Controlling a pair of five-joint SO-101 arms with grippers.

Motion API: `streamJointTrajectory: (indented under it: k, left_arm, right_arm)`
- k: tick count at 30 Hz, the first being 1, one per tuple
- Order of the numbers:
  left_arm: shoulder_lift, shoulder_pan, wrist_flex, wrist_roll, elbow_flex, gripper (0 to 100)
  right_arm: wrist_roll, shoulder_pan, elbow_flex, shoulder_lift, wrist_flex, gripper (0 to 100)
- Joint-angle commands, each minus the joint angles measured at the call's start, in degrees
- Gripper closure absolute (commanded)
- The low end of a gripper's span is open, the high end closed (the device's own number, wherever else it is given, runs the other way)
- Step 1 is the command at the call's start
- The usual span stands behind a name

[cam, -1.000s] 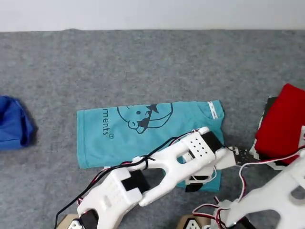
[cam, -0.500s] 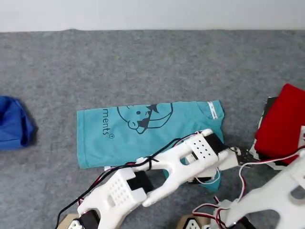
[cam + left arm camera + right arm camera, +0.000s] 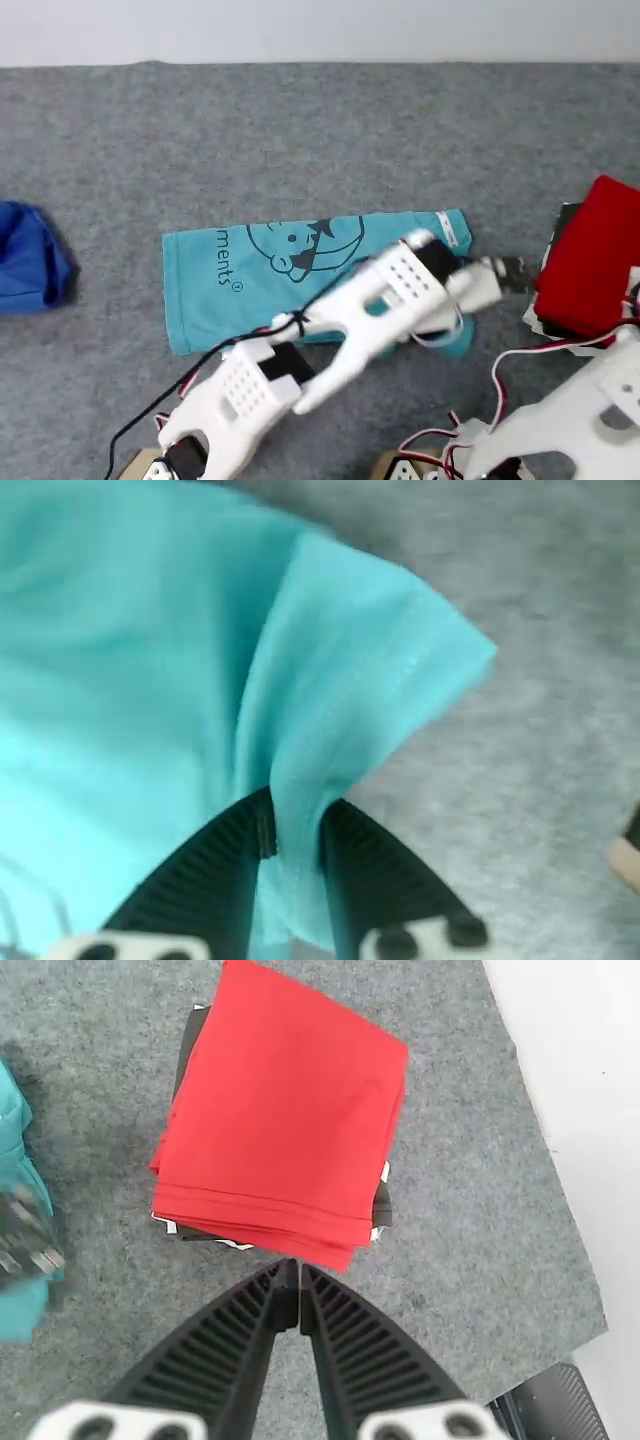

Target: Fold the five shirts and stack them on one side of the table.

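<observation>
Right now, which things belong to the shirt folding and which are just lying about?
Job:
teal shirt, pinched in the left arm's fingers
red shirt, folded on a dark garment
blue shirt, bunched

Just there:
grey mat
dark object past the mat's corner

Loose shirts: two, the teal shirt (image 3: 250, 275) mid-table and the blue shirt (image 3: 30, 262) at the left edge.
Stacked shirts, right: two countable, red shirt (image 3: 590, 262) over dark shirt (image 3: 194, 1038) (anything lower is hidden).
Claws: two, my left claw (image 3: 298, 818) and right claw (image 3: 298, 1274).
</observation>
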Motion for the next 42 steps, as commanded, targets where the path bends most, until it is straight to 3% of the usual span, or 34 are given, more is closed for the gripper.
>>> streamJointTrajectory:
  k: [1,9,17,31,37,42]
  left_arm:
    - [-2.11,-3.6,0.44,0.53,-3.3,99]
    - [-2.02,-9.23,-0.18,0.44,-2.95,99]
    - [-2.02,-16.26,-4.4,3.25,-3.03,80]
    - [-2.55,-24.44,-6.51,1.23,-3.38,80]
    - [-2.73,-26.73,-3.43,1.14,-4.35,81]
    - [-2.81,-26.2,7.03,1.32,-13.49,86]
  right_arm:
    - [0.18,0.4,-2.37,-1.36,0.92,98.8]
    - [0.18,0.31,-2.37,-1.71,2.51,98.8]
    - [0.18,0.57,-2.37,-1.8,2.51,98.8]
    - [0.18,0.4,-2.29,-3.12,2.51,98.8]
    - [0.18,0.31,-1.93,-4.0,2.51,98.8]
    - [0.18,0.22,0.88,-4.44,2.51,98.8]
